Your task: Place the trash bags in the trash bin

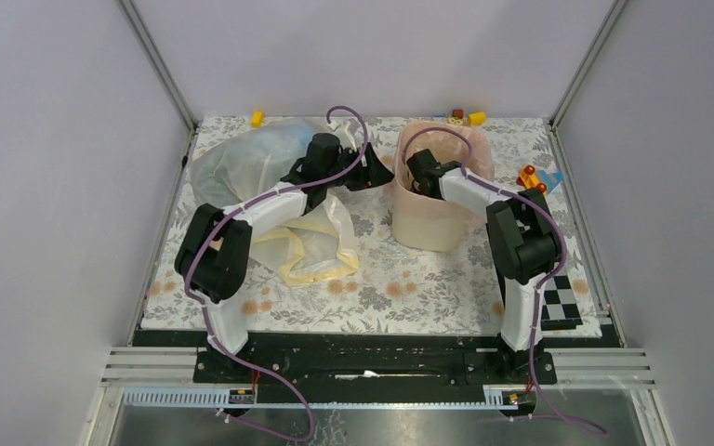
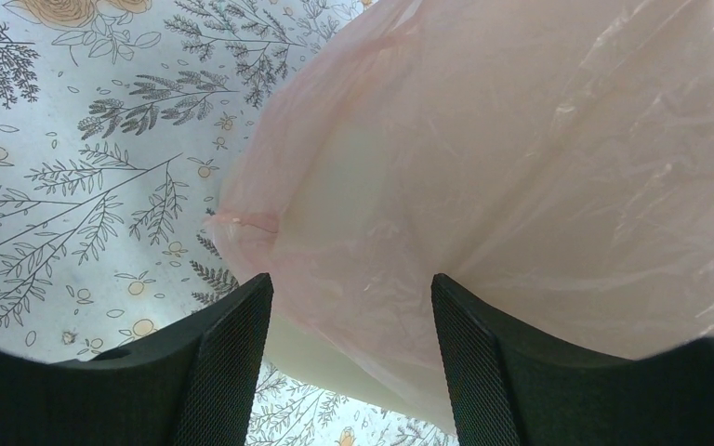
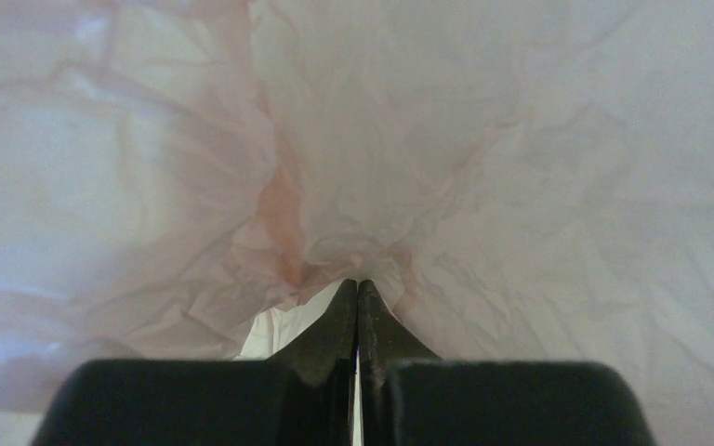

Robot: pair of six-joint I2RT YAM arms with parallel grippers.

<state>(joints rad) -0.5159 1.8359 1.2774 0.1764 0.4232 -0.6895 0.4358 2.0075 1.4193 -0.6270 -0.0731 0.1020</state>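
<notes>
Pink crinkly plastic trash bag (image 2: 521,167) lining cream-beige squarish plastic bin (image 1: 428,223). Right tool (image 3: 358,286) clenched inside; left tool (image 2: 351,279) partly closed at the bin's left wall. Advised: pinch the draped film, tuck it inward.

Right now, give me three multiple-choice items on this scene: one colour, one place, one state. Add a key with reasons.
1. What colour is the bag lining the trash bin?
A) pink
B) green
C) black

2. Where does the pale yellow bag lie?
A) inside the bin
B) on the table, left of the bin
C) hung on the back wall

3. How does the right gripper stand?
A) wide open
B) shut
C) out of every view

Key:
1 A: the pink bag drapes over the bin's rim and wall.
2 B: the top view shows it spread on the floral cloth under the left arm.
3 B: the right wrist view shows its jaws pressed together, with pink plastic all around.
</notes>
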